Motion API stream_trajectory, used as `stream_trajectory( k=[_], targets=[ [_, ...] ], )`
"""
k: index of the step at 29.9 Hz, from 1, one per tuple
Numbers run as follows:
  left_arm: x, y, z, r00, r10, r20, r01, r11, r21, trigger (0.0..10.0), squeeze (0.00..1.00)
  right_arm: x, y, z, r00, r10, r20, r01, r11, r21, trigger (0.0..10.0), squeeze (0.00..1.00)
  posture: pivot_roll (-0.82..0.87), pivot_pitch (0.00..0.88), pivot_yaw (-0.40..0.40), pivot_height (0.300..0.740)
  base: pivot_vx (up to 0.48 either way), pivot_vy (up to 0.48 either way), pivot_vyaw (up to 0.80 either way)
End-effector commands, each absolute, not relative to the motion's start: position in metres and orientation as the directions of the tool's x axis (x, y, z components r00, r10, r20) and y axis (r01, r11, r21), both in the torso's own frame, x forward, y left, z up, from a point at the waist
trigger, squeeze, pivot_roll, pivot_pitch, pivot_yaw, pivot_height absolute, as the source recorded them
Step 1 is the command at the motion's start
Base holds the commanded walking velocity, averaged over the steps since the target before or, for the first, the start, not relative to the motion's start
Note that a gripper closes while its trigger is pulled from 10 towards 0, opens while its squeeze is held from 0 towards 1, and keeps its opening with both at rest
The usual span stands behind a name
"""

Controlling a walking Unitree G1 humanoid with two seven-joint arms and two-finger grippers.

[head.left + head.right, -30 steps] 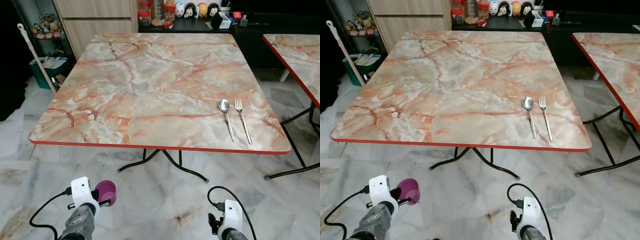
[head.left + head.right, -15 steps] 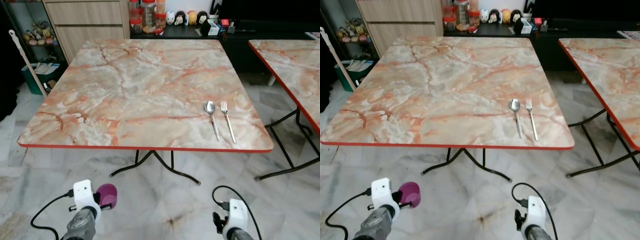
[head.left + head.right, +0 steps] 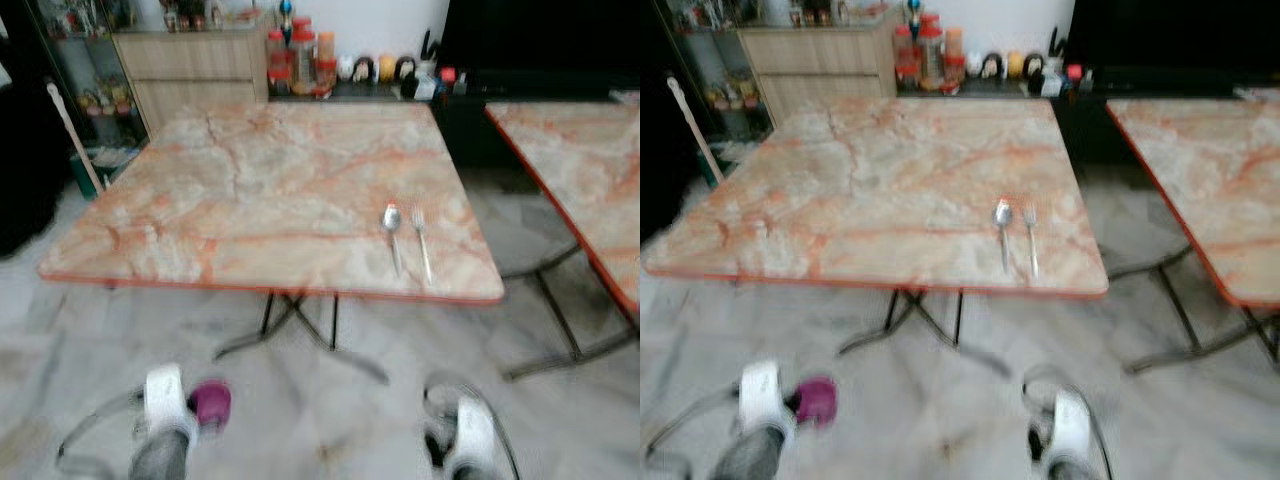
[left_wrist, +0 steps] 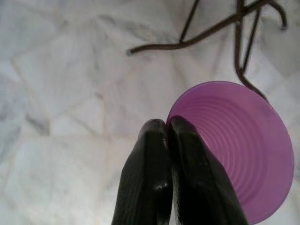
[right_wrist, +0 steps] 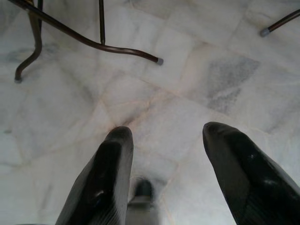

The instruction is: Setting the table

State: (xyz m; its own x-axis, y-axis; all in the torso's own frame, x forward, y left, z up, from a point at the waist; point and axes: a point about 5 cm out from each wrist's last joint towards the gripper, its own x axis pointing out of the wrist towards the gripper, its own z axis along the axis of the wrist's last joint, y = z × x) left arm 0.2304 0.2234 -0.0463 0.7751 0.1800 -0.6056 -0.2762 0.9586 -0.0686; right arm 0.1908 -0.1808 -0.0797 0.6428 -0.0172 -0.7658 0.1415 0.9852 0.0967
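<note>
Left tool (image 4: 166, 129) is pinching the purple cup (image 4: 239, 145) by its rim, right tool (image 5: 166, 136) hangs open, so I'd walk up steady and set it on the tabletop (image 3: 270, 190) just above the spoon (image 3: 391, 222) and fork (image 3: 420, 225).

Table (image 3: 250, 200) layout: spoon (image 3: 392, 232) and fork (image 3: 421, 240) lie side by side near its front right edge, spoon left of fork; second table (image 3: 580, 170) stands to its right.

- It was a home dining area: a marble-patterned table (image 3: 270, 190) stood on pale marble floor tiles (image 5: 197, 84).
- Behind the table stood a wooden cabinet (image 3: 190, 70) and a dark sideboard (image 3: 400, 95) with jars (image 3: 300, 60) and figurines (image 3: 375, 68).
</note>
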Motion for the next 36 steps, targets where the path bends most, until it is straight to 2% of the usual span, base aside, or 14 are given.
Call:
stream_trajectory(
  k=[1, 31, 36],
  targets=[
    [0.235, 0.2206, -0.0439, 0.785, 0.169, -0.597, -0.259, 0.963, -0.068, 10.0, 0.0, 0.1971, -0.1868, -0.0756, 0.658, -0.031, -0.753, 0.141, 0.987, 0.082, 10.0, 0.0, 0.02, 0.0, -0.014, 0.74, 0.27, -0.394, 0.0],
    [0.2332, 0.2207, -0.0446, 0.785, 0.185, -0.591, -0.287, 0.954, -0.083, 10.0, 0.0, 0.1966, -0.1908, -0.0754, 0.657, -0.041, -0.753, 0.15, 0.986, 0.076, 10.0, 0.0, 0.02, 0.084, -0.032, 0.74, 0.283, -0.384, 0.0],
    [0.233, 0.2252, -0.0435, 0.786, 0.197, -0.586, -0.305, 0.948, -0.09, 10.0, 0.0, 0.1961, -0.1897, -0.0761, 0.649, -0.043, -0.76, 0.149, 0.986, 0.072, 10.0, 0.0, 0.03, 0.091, -0.032, 0.74, 0.0, -0.454, 0.0]
  ],
)
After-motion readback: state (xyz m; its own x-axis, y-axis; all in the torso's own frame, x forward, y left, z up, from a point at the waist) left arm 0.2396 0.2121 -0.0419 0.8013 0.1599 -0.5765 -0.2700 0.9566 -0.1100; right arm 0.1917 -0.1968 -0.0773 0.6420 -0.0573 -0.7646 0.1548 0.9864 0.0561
